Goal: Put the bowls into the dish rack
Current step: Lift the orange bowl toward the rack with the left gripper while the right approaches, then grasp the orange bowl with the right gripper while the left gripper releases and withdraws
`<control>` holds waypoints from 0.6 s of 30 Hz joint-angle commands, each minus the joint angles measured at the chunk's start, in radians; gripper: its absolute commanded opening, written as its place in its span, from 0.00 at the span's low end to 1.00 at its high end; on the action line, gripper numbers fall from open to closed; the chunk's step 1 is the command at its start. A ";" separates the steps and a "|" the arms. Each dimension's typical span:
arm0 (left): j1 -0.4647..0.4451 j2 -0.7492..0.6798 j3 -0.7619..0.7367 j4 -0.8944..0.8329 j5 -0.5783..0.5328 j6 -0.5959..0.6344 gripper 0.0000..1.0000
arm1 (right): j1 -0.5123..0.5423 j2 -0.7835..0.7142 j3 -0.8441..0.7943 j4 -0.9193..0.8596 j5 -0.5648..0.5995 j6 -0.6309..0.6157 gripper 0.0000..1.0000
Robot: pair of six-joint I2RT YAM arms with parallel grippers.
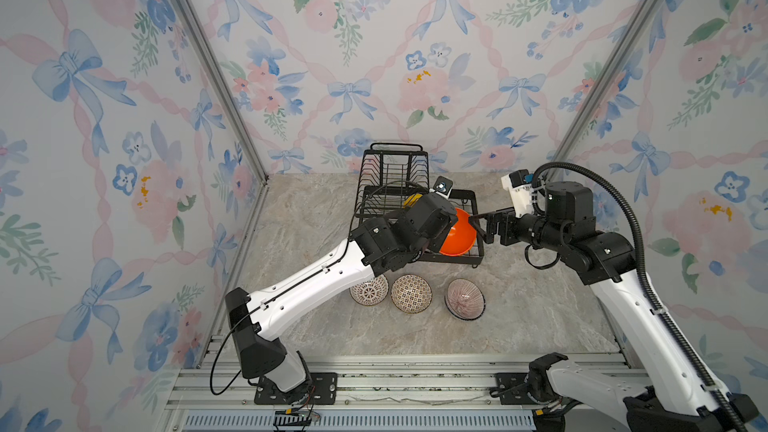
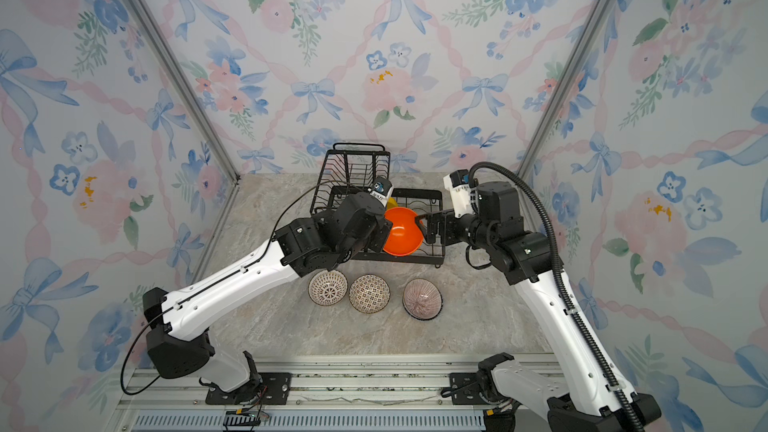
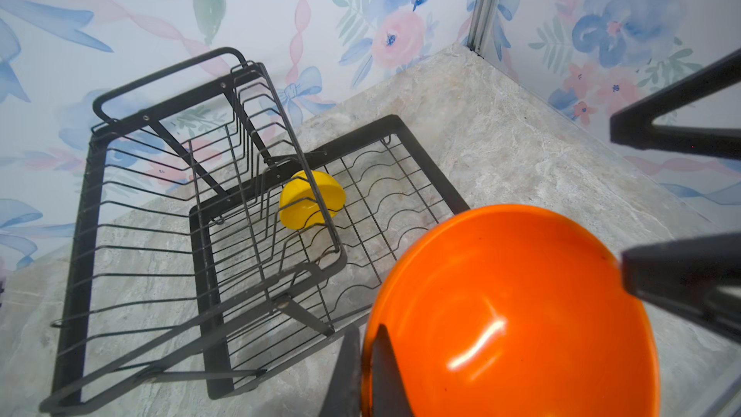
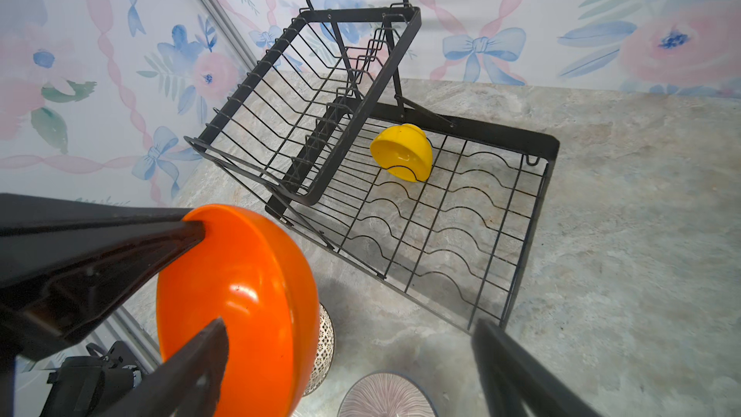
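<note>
- The left end effector is pinched shut on the rim of the orange bowl. It holds the bowl tilted above the lower tray of the dish rack, which stands at the middle of the counter's far edge.
- The right end effector is spread wide, one finger just at the bowl's opposite rim — this looks like a handover, not yet taken.
- To do it well, the right should close firmly on the wall before the left lets go, since a glossy bowl may slip.
- Then set the bowl on edge in a wavy slot, clear of the yellow bowl leaning in the tray's far corner beside the raised basket.
- Three patterned bowls sit in a row on the counter just in front of the rack.
</note>
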State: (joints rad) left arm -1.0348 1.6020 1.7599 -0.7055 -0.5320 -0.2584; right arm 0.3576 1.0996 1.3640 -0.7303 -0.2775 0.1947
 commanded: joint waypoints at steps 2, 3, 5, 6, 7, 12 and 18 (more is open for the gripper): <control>-0.011 0.074 0.090 0.012 -0.112 0.092 0.00 | 0.012 0.014 0.053 -0.041 0.011 0.039 0.97; -0.013 0.087 0.108 0.012 -0.122 0.102 0.00 | 0.012 0.019 0.059 -0.045 0.014 0.041 0.98; -0.014 0.110 0.139 0.012 -0.135 0.117 0.00 | 0.013 0.031 0.062 -0.049 0.019 0.049 0.99; -0.015 0.119 0.151 0.014 -0.141 0.123 0.00 | 0.013 0.034 0.060 -0.048 0.022 0.054 0.99; -0.015 0.128 0.164 0.014 -0.141 0.128 0.00 | 0.012 0.040 0.055 -0.043 0.025 0.060 1.00; -0.015 0.159 0.224 0.015 -0.136 0.152 0.00 | 0.012 0.069 0.022 -0.014 0.071 0.091 0.94; -0.015 0.174 0.254 0.018 -0.135 0.163 0.00 | 0.012 0.102 -0.006 0.048 0.059 0.125 0.80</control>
State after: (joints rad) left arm -1.0451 1.7634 1.9831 -0.7052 -0.6472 -0.1146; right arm 0.3622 1.1877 1.3735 -0.7273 -0.2237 0.2916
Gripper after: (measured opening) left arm 0.049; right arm 0.812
